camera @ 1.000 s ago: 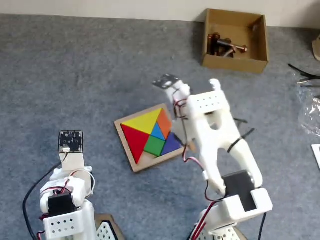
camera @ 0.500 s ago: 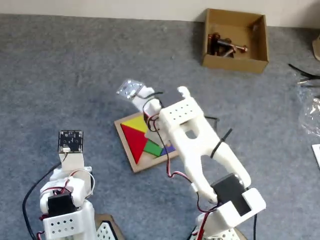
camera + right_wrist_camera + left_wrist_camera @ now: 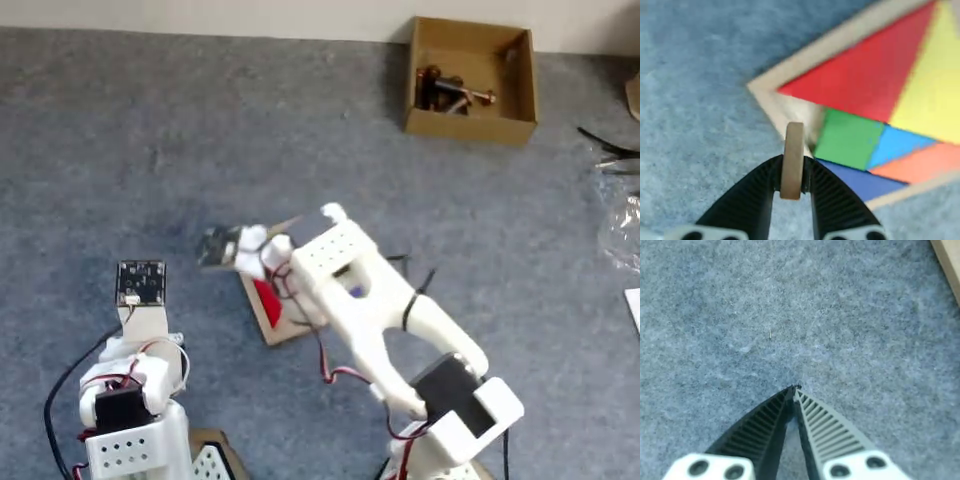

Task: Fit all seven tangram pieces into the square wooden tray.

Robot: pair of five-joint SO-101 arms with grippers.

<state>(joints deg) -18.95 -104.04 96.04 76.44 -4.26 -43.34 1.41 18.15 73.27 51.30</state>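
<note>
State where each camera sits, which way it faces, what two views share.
High view: fixed overhead, looking down; left arm, and right arm over the tray.
Left wrist view: on that wrist, facing carpet past shut left gripper.
Right wrist view: on that wrist, facing the tray past the right gripper, shut on a wooden piece.
Shared: tray, high and right wrist.

The high view looks down from a fixed spot above the grey carpet. The left arm and right arm enter from the frame's lower edge. The left wrist view sits close over the carpet surface, facing along the left claw, whose tips meet at lower centre. The right wrist view hangs close over the tray, with the right claw clamped on a pale piece at lower centre. The same tray lies mid-frame in the high view, partly under the right arm.
</note>
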